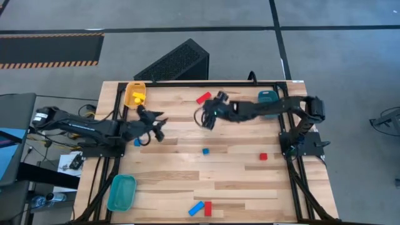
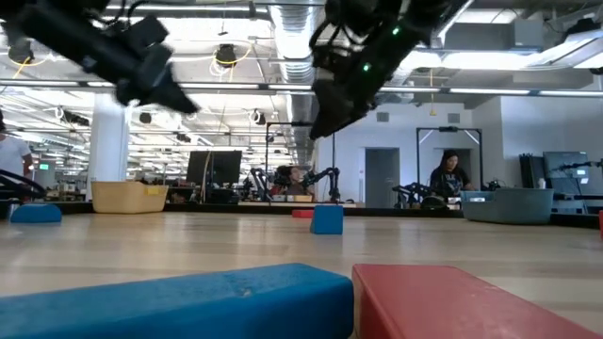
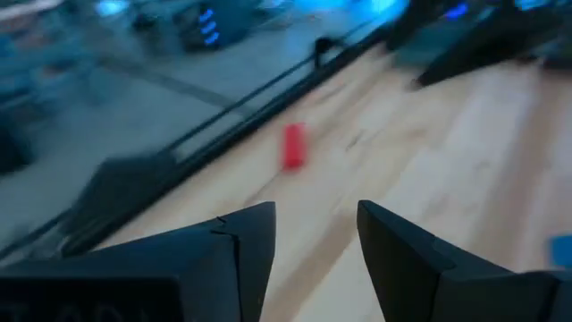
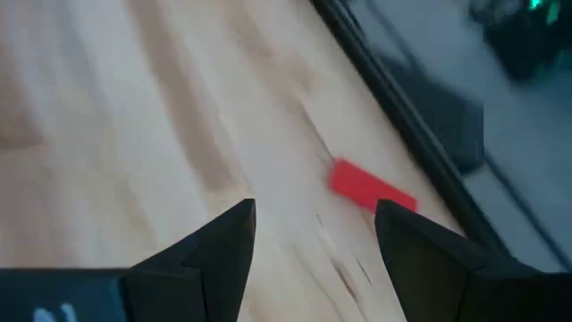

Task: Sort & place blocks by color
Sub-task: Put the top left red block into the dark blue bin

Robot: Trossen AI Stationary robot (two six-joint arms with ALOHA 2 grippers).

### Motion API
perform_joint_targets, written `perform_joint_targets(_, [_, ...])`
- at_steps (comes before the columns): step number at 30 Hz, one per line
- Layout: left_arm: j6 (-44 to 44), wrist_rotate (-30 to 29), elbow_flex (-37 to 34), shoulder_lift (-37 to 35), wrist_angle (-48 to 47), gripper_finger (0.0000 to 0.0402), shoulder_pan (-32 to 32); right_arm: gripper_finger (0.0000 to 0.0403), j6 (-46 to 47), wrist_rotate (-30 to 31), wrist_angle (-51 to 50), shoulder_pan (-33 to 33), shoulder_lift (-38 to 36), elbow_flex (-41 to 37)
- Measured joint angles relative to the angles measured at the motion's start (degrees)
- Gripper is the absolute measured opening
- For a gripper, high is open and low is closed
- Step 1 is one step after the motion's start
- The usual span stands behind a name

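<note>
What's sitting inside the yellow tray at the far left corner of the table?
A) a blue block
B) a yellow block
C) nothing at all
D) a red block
B: in the high view a yellow block lies inside the yellow tray, while the red and blue blocks are all out on the bare wood.

Your wooden table (image 1: 181, 181) carries scattered blocks. At its near edge lie a blue bar (image 1: 196, 208) and red bar (image 1: 207, 208), touching; a yellow tray (image 1: 134, 94) sits far off.
</note>
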Motion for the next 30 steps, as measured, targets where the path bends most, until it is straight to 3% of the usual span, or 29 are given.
perform_joint_targets(4, [2.92,13.39,-0.13,6.26,11.33,0.0151,6.5,0.0255,1.05,-1.86,-2.86,-2.84,-0.33,-2.02])
perform_joint_targets(8, [3.41,14.26,-0.05,13.38,19.99,0.0151,11.26,0.0252,-0.93,-1.87,7.09,-1.83,-0.3,-11.12])
perform_joint_targets(16, [2.0,19.69,2.51,23.68,28.21,0.0151,18.89,0.0222,3.69,-9.6,23.48,-1.24,-1.32,-24.16])
perform_joint_targets(20, [0.34,22.71,6.47,30.17,28.51,0.0151,25.08,0.0208,5.33,-10.2,24.72,-0.12,-2.92,-26.34])
perform_joint_targets(26, [-2.49,35.66,16.44,41.81,25.94,0.0151,33.47,0.0192,6.18,-10.0,27.06,0.23,-6.66,-29.26])
perform_joint_targets(30, [-0.85,36.63,24.88,48.3,19.2,0.016,35.43,0.0186,6.22,-9.82,27.16,-0.09,-9.52,-31.96])
